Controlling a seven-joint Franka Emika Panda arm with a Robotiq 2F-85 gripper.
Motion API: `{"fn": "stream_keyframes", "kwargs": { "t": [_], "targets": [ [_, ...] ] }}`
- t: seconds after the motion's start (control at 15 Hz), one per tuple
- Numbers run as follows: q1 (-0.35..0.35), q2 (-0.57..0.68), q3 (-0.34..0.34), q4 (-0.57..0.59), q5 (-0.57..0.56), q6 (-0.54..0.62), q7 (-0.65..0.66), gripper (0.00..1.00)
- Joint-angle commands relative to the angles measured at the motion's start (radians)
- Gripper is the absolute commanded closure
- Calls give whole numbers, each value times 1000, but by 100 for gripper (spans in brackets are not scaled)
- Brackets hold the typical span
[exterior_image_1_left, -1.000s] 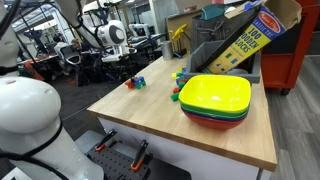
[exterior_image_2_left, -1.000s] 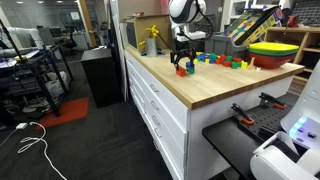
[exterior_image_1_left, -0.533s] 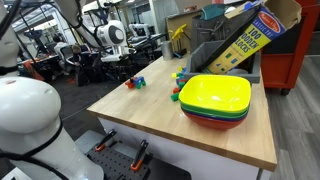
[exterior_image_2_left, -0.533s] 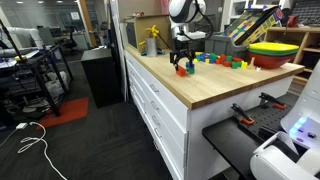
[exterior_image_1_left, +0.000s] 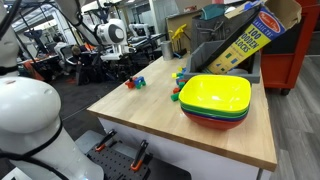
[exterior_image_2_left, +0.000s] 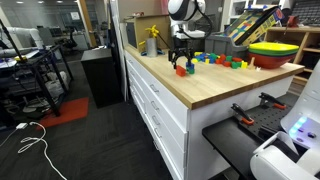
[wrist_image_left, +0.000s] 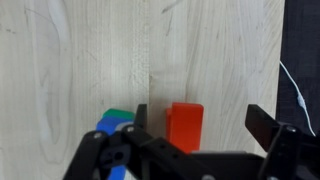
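Bowl stack (exterior_image_1_left: 215, 98), yellow on top, is sitting near a table (exterior_image_1_left: 140, 118) edge. Blocks box (exterior_image_1_left: 245, 38) is leaning behind it at the far edge. Loose blocks (exterior_image_1_left: 177, 92) are lying just beside the bowls. White cable (exterior_image_2_left: 30, 140) is trailing across the floor (exterior_image_2_left: 90, 140).

This is a robotics lab: a wooden worktop (exterior_image_1_left: 140, 115) on white drawers (exterior_image_2_left: 155, 105), racks of equipment (exterior_image_2_left: 35, 70), loose cables (exterior_image_2_left: 30, 140) on the dark floor (exterior_image_2_left: 90, 150), a red tool cabinet (exterior_image_1_left: 290, 55).
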Motion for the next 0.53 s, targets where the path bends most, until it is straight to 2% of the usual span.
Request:
{"fn": "stream_keyframes", "kwargs": {
  "t": [0.0, 0.47],
  "targets": [
    [-9, -10, -1, 32, 25, -14, -9, 0],
    [-1, 10, -13, 57, 4, 4, 34, 0]
  ]
}}
